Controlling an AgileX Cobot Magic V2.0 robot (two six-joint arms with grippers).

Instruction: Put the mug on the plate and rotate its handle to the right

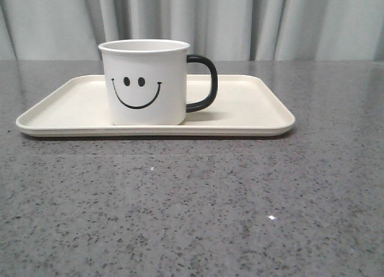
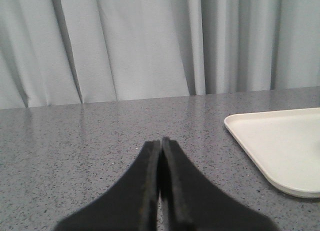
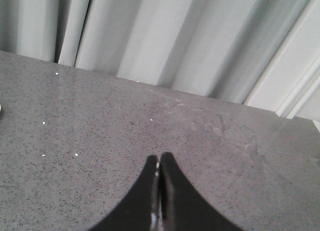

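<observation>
1. Left gripper (image 2: 160,156): fingers pressed together, nothing between them, hanging over bare grey table (image 2: 100,141). A corner of the plate (image 2: 280,151) shows off to one side in its wrist view, apart from the fingers.
2. Right gripper (image 3: 159,171): also clenched on nothing, over bare table, with curtain (image 3: 175,41) behind. No mug in its wrist view, only a sliver of the plate's edge at the left.
3. Neither arm appears in the front view; both are clear of the work area.
4. Mug (image 1: 144,82): upright on the plate (image 1: 252,109), standing left of the plate's middle with its base fully inside the rim. Smiley faces the camera.
5. Handle (image 1: 204,82): sticks out to the right side of the mug, roughly square to the front view.
6. Step judged: both parts look done, mug placed and handle pointing right. Nothing is left except holding the arms away.
7. Next move, if any: none on the mug. If the handle angle needed a small correction, it would call for a gripper opening first, then coming in from the right side to nudge the handle without sliding the mug off centre or tipping it.
8. Risk: low; the mug sits flat, well inside the rim.
</observation>
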